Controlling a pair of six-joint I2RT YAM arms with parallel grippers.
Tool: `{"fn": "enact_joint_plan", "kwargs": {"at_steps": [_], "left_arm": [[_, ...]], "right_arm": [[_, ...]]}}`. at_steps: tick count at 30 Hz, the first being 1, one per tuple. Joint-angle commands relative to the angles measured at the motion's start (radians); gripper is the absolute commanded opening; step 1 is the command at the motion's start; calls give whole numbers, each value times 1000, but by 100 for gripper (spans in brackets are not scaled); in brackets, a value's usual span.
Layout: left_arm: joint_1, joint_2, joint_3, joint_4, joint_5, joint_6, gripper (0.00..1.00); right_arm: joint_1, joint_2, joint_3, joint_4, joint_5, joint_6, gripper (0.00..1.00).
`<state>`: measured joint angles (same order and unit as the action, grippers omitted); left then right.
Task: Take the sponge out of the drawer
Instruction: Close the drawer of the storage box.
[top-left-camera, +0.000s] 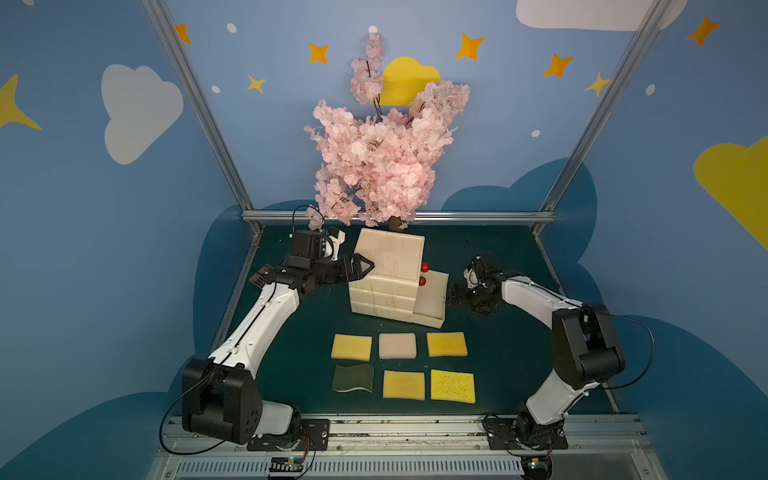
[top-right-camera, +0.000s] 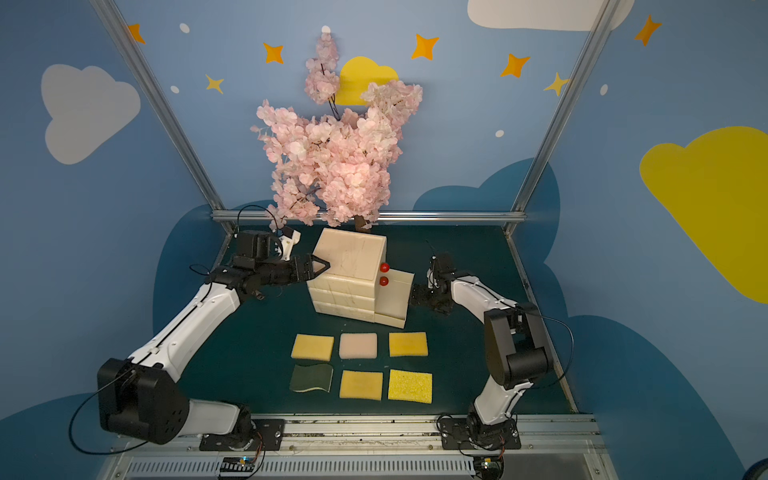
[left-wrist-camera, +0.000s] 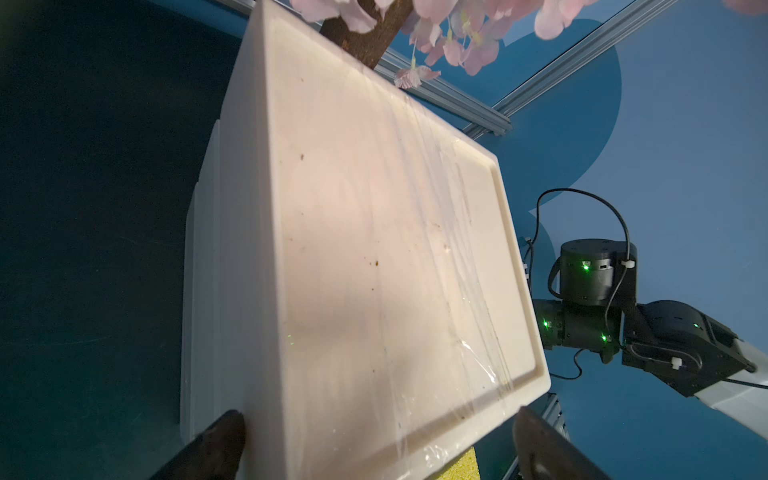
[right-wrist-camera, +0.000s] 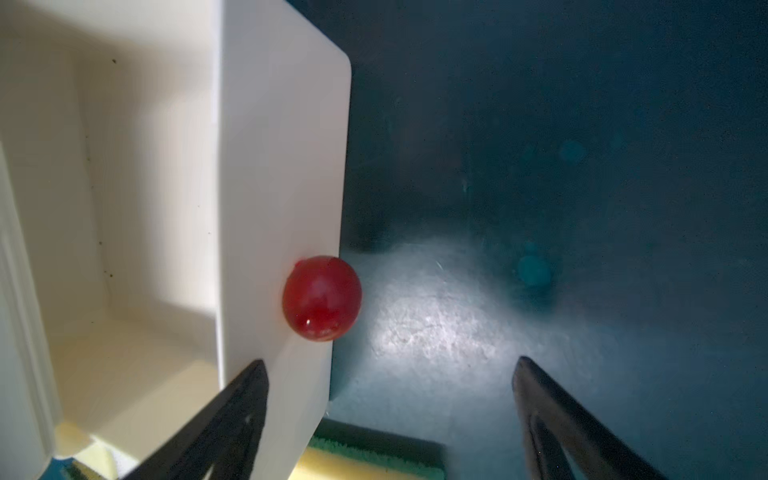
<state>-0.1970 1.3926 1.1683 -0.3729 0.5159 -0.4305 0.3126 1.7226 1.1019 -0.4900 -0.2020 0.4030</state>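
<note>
Your right gripper (top-left-camera: 452, 296), jaws spread and holding nothing, sits just outside the pulled-out drawer (top-left-camera: 430, 301), whose inside shows no sponge from here.

Not seeing any readable text here, no words, labels, brands or numbers are showing up on anything.

Drawer unit (top-left-camera: 388, 266): cream, faintly streaked.
Drawer knobs (top-left-camera: 424, 267): glossy red.
Upper sponge row (top-left-camera: 397, 345): yellow, pale pink, yellow.
Lower sponge row (top-left-camera: 404, 385): dark green, yellow, bright pitted yellow.
Table mat (top-left-camera: 291, 332): dark teal.
Blossom tree (top-left-camera: 382, 166): pink.
Walls (top-left-camera: 83, 249): blue, white and yellow clouds, orange stars.
</note>
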Motion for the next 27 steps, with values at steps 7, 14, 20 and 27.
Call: {"fn": "enact_joint_plan", "kwargs": {"at_steps": [7, 14, 20, 27], "left_arm": [[-21, -14, -12, 36, 85, -11, 100], [-34, -18, -12, 41, 93, -17, 100], [-41, -18, -13, 41, 95, -17, 100], [-63, -2, -18, 50, 105, -25, 100]], "right_arm": [[45, 90, 86, 40, -82, -2, 91], [66, 123, 128, 51, -122, 10, 91], [93, 151, 150, 54, -140, 15, 91], [108, 139, 141, 43, -157, 26, 91]]}}
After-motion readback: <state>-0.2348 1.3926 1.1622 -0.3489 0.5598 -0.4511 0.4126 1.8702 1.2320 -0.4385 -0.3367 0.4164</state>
